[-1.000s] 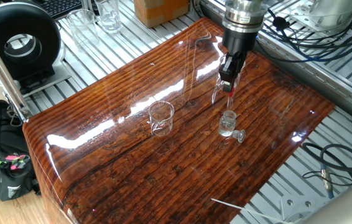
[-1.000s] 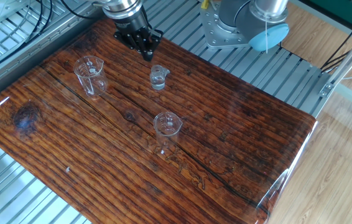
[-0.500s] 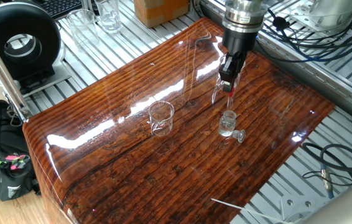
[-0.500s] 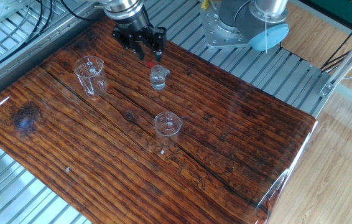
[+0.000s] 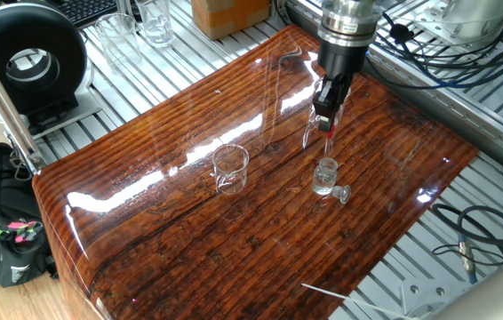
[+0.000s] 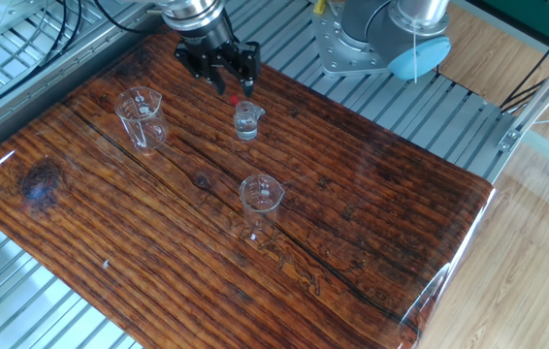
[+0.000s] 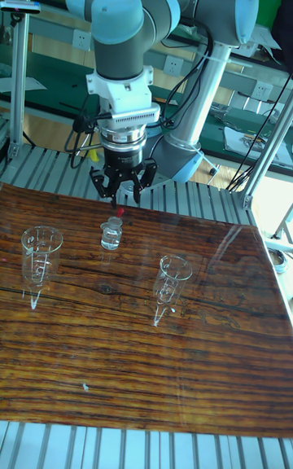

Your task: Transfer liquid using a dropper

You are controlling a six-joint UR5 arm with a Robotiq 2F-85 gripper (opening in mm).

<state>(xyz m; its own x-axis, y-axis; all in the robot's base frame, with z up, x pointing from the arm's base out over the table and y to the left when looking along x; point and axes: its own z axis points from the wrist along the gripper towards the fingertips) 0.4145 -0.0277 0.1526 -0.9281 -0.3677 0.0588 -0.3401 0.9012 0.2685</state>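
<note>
The wooden desk [image 6: 371,213], dark and glossy with heavy grain, fills most of both fixed views and the lower half of the tall view, sitting on a ribbed metal frame. The UR5 arm [image 7: 130,37] comes down from the top of each frame, grey with pale blue joint caps, and ends just above the desk's far edge. Its black pincer [image 7: 119,195] points down at a slight tilt with the fingers [image 6: 251,60] spread apart in the other fixed view and the tall view, released rather than clenched. Directly under it the dropper [image 5: 329,135] stands upright, its red bulb [image 7: 119,212] showing between and just below the fingertips; whether the fingers touch the bulb cannot be told. The dropper's clear tube runs down into the mouth of the small glass bottle [image 7: 111,234], which stands on the desk in the upper middle of the tall view. The liquid inside is clear and can be seen. A glass stopper [image 5: 341,193] lies on the desk just beside the bottle in one fixed view. Two glass beakers stand apart from it: one [image 7: 37,247] at the left of the tall view, the other [image 7: 173,276] right of centre.
</note>
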